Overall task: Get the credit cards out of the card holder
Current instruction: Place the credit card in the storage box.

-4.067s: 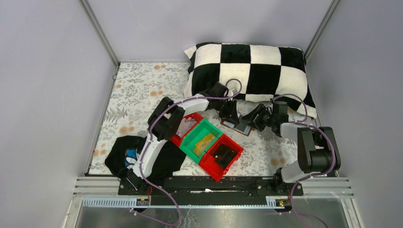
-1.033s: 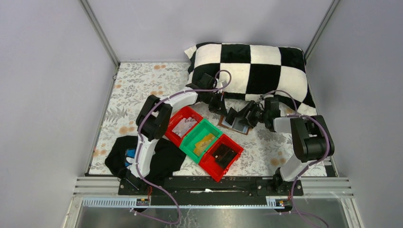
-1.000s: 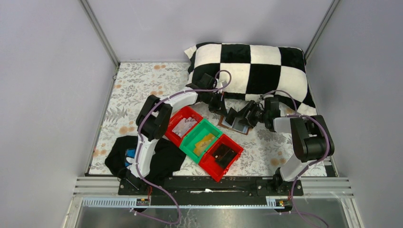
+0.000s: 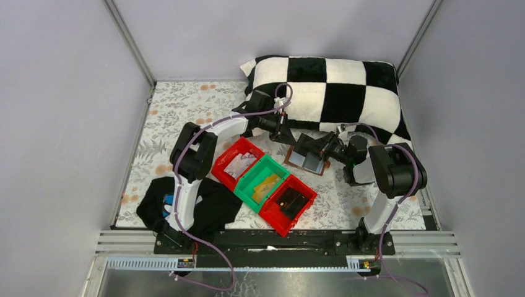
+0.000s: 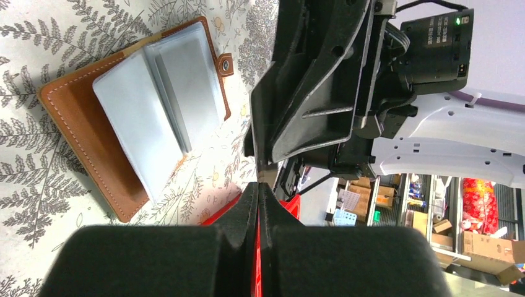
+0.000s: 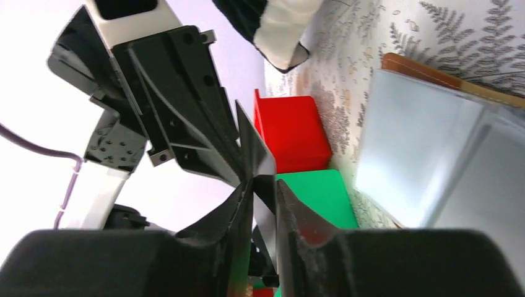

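The card holder (image 4: 306, 161) lies open on the floral cloth in front of the pillow, brown outside (image 5: 80, 133), grey-blue inside. Its panels are pale plastic sleeves, one reaching past the brown rim; they also show as plastic sleeves (image 6: 415, 154) in the right wrist view. My left gripper (image 4: 286, 138) hovers by the holder's far-left corner, shut on the edge of a thin dark card. My right gripper (image 4: 304, 147) meets it tip to tip above the holder. Its jaws (image 6: 263, 185) stand narrowly apart around the same dark card.
A black-and-white checked pillow (image 4: 328, 93) lies behind the holder. Three bins run in a diagonal row: red (image 4: 238, 162), green (image 4: 265, 180) with a yellow-tan piece, red (image 4: 288, 203) with a black object. Black cloth (image 4: 186, 204) lies near the left arm's base.
Both grippers have shifted slightly back and left over the holder and now meet at their tips. The right jaws have narrowed. The holder stays in place.
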{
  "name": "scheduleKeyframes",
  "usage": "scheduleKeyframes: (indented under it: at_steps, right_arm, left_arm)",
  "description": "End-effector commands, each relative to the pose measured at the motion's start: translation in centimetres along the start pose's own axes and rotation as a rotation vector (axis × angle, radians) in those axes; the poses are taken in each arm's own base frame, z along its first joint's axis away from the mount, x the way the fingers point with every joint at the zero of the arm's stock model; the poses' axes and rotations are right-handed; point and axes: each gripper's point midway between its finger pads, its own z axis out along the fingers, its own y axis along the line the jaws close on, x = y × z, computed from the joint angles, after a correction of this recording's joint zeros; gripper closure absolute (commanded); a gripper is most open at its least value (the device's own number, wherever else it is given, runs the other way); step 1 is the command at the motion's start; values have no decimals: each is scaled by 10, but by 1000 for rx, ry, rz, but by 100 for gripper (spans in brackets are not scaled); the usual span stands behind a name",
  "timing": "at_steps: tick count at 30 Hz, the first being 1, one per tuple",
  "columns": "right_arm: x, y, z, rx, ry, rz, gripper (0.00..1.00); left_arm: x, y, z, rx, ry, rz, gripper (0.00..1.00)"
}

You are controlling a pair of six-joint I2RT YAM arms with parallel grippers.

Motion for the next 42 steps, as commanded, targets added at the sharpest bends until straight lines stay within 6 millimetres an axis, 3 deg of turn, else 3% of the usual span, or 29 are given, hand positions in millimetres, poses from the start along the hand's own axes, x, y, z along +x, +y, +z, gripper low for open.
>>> scheduleKeyframes:
  at_steps: [1,4,6,10,12,14,16,20,25,33,38,42]
  right_arm:
    - [3,24,-2,-90,10,-57,81]
    - [4,18,-3,-42,12,-63,100]
    - [4,12,-4,14,11,-78,100]
    - [-1,-9,-14,258,4,-139,100]
    - [-3,-16,-28,403,6,-183,100]
    - [0,-11,-42,490,23,-210,100]
    - [13,-10,-60,604,78,-194,100]
    - [32,14,-79,717,113,-233,100]
    - [64,35,-97,835,158,-287,100]
    - [108,55,-119,993,189,-230,100]
    - [138,59,-113,1110,187,-268,100]
    - [146,47,-105,1238,161,-267,100]
  left_arm:
    - [-8,-29,-12,59,-28,83,100]
    - [-10,-27,-13,35,-41,85,100]
    - [-13,-23,-14,-7,-51,91,100]
    - [-21,-17,-21,-107,-83,104,68]
    - [-27,-17,-28,-161,-112,114,61]
    - [-36,-18,-40,-231,-161,126,58]
    - [-45,-21,-57,-301,-217,139,57]
    - [-62,-26,-92,-457,-343,166,57]
    - [-65,-32,-119,-568,-437,175,57]
    - [-44,-24,-130,-613,-444,149,57]
    - [-28,-18,-134,-633,-439,141,57]
    - [-17,-22,-132,-607,-418,151,57]
